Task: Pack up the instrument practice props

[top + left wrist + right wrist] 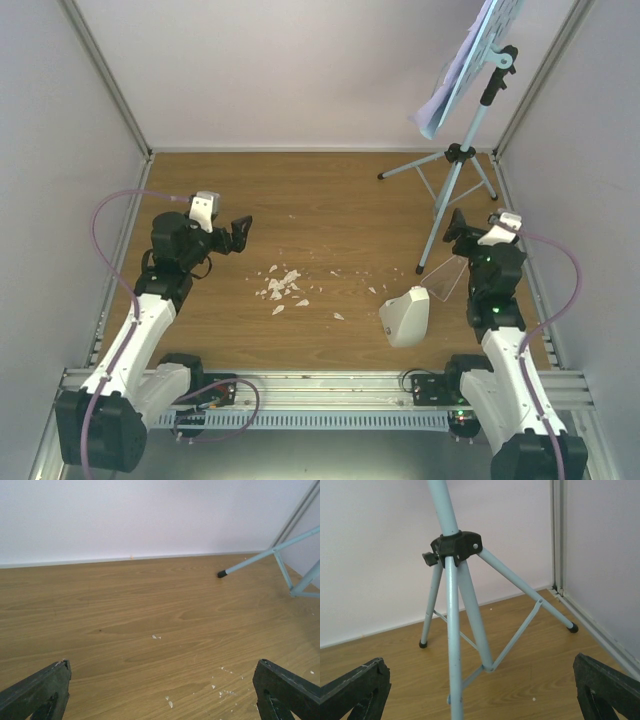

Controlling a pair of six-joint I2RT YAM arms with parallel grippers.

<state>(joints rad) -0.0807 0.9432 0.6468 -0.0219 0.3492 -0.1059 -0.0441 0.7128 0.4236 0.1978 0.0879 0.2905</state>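
Nothing looks packed yet. The music stand (468, 135) is fully set up at the far right of the desk (330, 200), in the corner by the right wall. Its three legs are spread and its black hub clamp (455, 547) sits at the top of them. The tray is tilted at the top of the pole, and the sheet music (440, 98) rests on it, hanging a little past its lower edge. The metronome (405, 317) lies on the desk at the near right, just left of the right arm and near the closest stand leg. Something thin and clear lies just beside it, but I cannot tell what it is. White scraps (280, 285) are scattered in the middle of the desk. No case, bag or box to pack into shows in any view.

The left gripper (238, 230) hovers over bare wood at the left with its jaws wide and holding nothing. The right gripper (458, 226) faces the stand's legs from close by, its jaws also wide and holding nothing.

By my judgement, all three jobs remain: taking the pages off, folding the stand, and stowing the metronome.

No brand, label or writing can be read, and the print on the pages is too small to make out.
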